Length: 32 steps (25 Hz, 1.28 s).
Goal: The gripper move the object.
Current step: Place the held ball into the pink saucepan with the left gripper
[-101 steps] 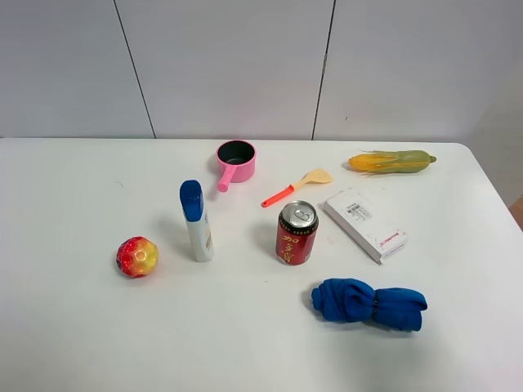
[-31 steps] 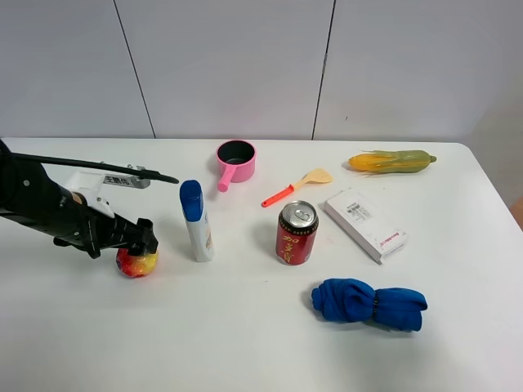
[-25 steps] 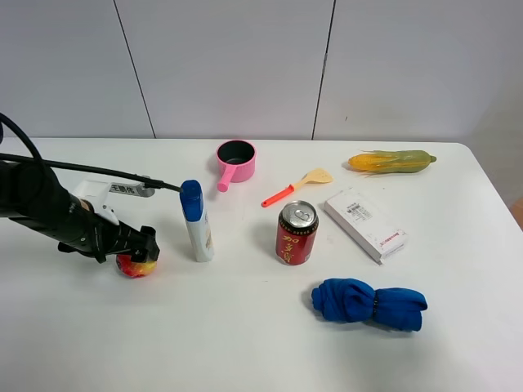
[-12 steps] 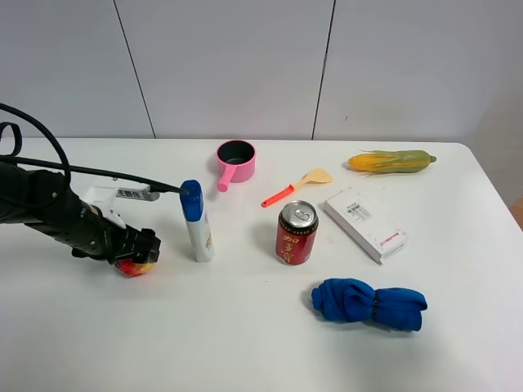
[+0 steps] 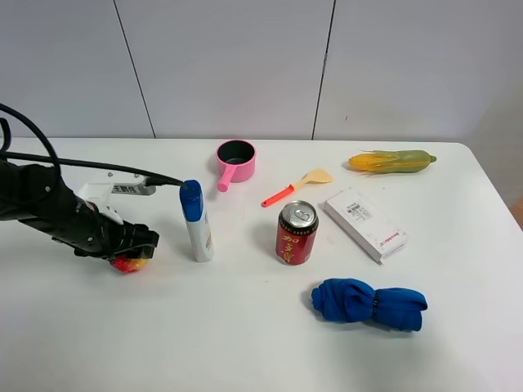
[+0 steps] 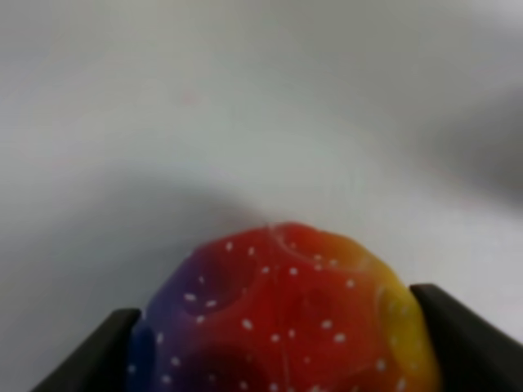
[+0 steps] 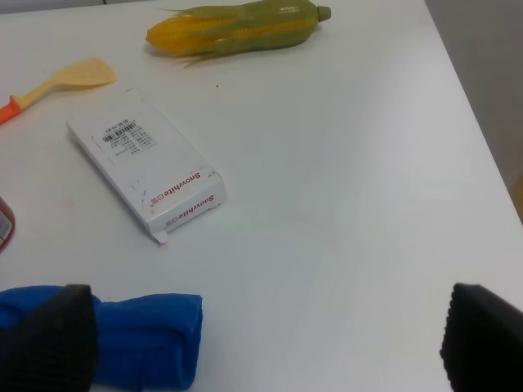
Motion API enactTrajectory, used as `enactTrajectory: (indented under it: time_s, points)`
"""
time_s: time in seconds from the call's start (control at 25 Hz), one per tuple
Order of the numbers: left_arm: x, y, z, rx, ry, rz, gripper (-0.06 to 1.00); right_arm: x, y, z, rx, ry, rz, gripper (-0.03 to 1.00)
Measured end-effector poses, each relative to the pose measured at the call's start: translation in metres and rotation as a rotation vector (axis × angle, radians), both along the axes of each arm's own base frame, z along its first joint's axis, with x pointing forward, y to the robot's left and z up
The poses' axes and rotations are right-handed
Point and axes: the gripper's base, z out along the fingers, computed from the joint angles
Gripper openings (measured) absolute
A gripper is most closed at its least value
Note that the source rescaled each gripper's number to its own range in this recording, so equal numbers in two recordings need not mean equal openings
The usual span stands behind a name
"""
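Observation:
The object, a bumpy red-to-yellow ball, is just being lifted off the white table at the left, mostly covered by my left gripper. In the left wrist view the ball fills the space between the two black fingertips, which touch its sides, so the left gripper is shut on it. My right gripper is open and empty above the table's right side; it does not show in the exterior view.
A blue-capped white bottle stands just right of the ball. Further right are a red soda can, pink pot, orange spatula, white box, blue cloth and corn cob.
The left arm came in from the left and lowered its gripper over the ball; the jaws now are lifting it. The other things have not moved.

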Motion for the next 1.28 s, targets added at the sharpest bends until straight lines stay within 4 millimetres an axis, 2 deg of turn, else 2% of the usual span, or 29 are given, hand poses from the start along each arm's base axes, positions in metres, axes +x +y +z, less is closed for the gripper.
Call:
enactTrajectory:
  time_s: [0.12, 0.28, 0.4, 0.48, 0.6, 0.88, 1.04, 1.28]
  points:
    - [0.010, 0.011, 0.039, -0.015, -0.146, 0.021, 0.03, 0.000, 0.000, 0.000, 0.000, 0.000, 0.000, 1.00]
    - [0.034, 0.020, 0.100, 0.007, -0.337, -0.007, 0.03, 0.000, 0.000, 0.000, 0.000, 0.000, 0.000, 1.00]
    - [0.055, 0.015, 0.137, 0.010, -0.419, -0.043, 0.03, 0.000, 0.000, 0.000, 0.000, 0.000, 0.000, 1.00]
    - [0.067, 0.003, 0.153, 0.006, -0.442, -0.082, 0.03, 0.000, 0.000, 0.000, 0.000, 0.000, 0.000, 1.00]
    - [0.084, -0.023, 0.154, -0.004, -0.411, -0.157, 0.03, 0.000, 0.000, 0.000, 0.000, 0.000, 0.000, 1.00]
    - [0.113, -0.092, 0.110, -0.010, -0.298, -0.320, 0.03, 0.000, 0.000, 0.000, 0.000, 0.000, 0.000, 1.00]
    - [0.127, -0.115, 0.091, -0.020, -0.275, -0.368, 0.03, 0.000, 0.000, 0.000, 0.000, 0.000, 0.000, 1.00]
    - [0.153, -0.131, 0.072, -0.011, -0.288, -0.395, 0.03, 0.000, 0.000, 0.000, 0.000, 0.000, 0.000, 1.00]
